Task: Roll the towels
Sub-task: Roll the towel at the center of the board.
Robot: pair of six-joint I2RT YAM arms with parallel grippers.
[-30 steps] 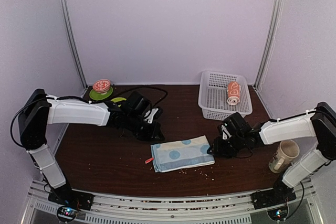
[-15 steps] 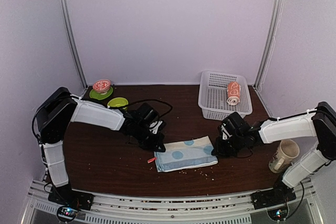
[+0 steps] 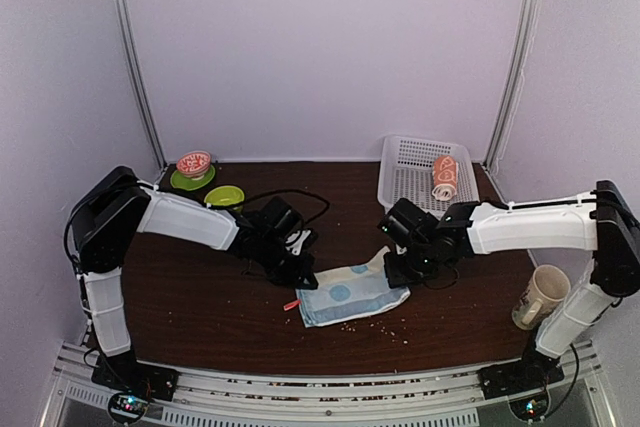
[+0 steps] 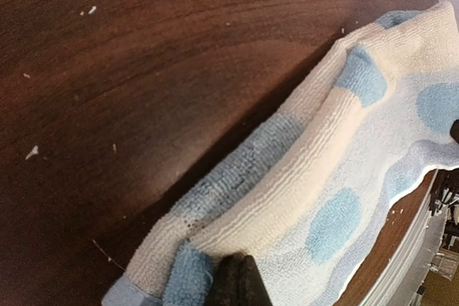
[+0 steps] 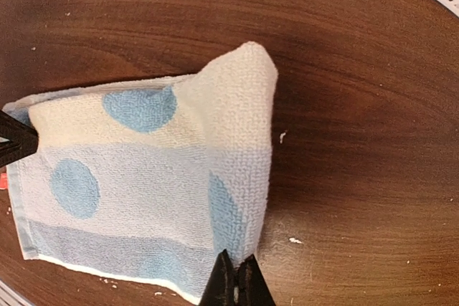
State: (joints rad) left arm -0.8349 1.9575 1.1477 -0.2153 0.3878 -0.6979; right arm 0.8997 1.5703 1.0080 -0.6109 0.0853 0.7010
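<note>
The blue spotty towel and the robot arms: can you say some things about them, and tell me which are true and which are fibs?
1. The right end effector is shut on an edge of the blue towel. True.
2. The orange towel is spread out flat. False: it is rolled up, lying in the white basket.
3. The left end effector is shut on the blue towel too. True.
4. The mug is inside the basket. False: it stands at the far right, beside the right arm.
5. The blue towel is rolled up tight. False: it lies mostly flat, with one corner lifted and folded over.
</note>
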